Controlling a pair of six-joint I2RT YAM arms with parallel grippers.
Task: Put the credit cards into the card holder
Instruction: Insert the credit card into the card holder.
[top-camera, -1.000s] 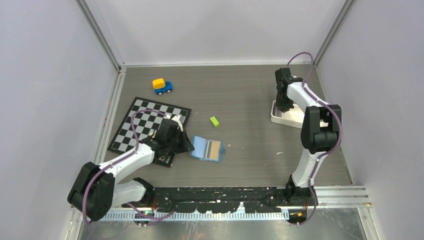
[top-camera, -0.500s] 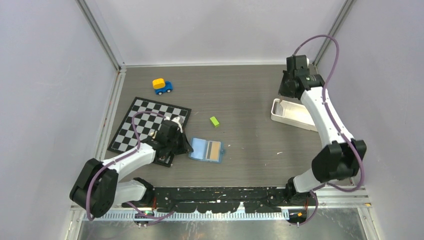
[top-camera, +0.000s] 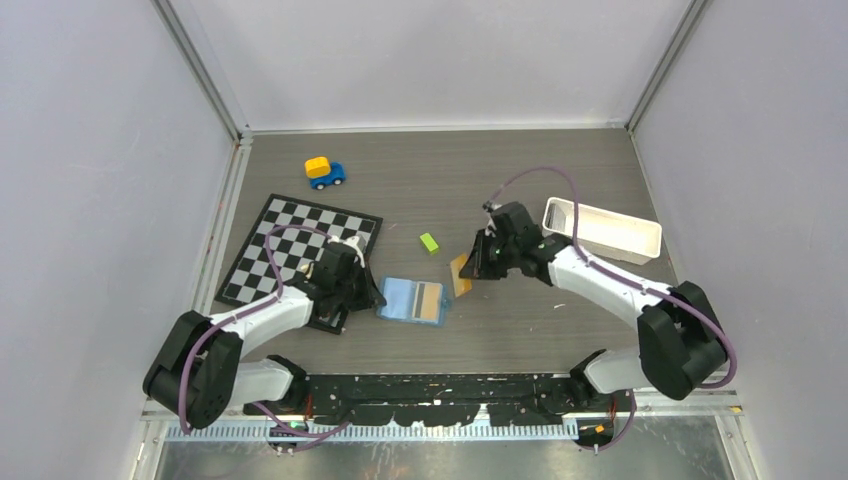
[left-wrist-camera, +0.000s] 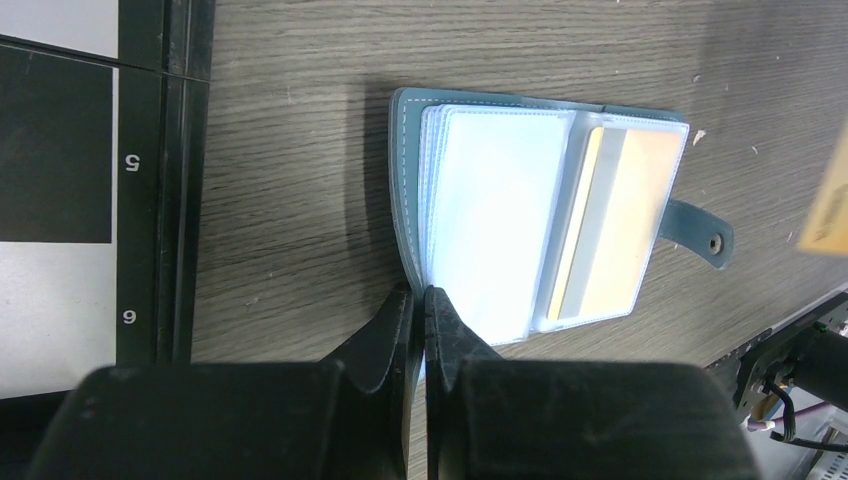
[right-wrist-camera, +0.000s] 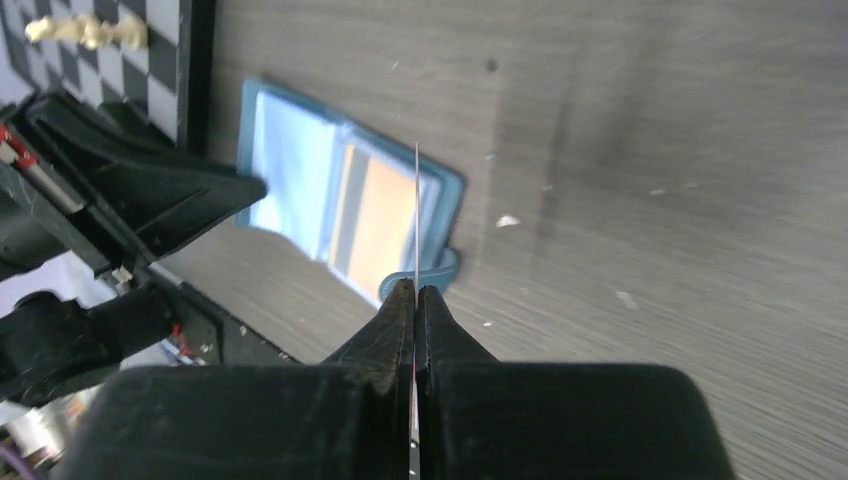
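The dark wood-grain desk carries everything here. On its left side lies a black-and-white chessboard, and the left arm reaches over the board's near right corner. At the far right sits a long white tray, set at an angle.

The card holder lies open on the desk just right of the chessboard, near the middle front. Its teal cover is face down and its pale blue pockets face up, with the snap tab sticking out on its right side. The left claw meets the holder at its left edge. In the left wrist view the claw has its fingers pressed together, clamped on that edge of the card holder. A tan card with a grey stripe already sits in the right-hand pocket.

The right claw hangs just right of the holder, fingers together and clamped on a tan-gold credit card. The card tilts down toward the desk beside the holder's tab side. In the right wrist view this card shows edge-on as a thin line rising from the closed claw, with the open holder beyond it.

A blue and yellow toy car stands beyond the chessboard. A small lime-green block lies on the desk beyond the holder.
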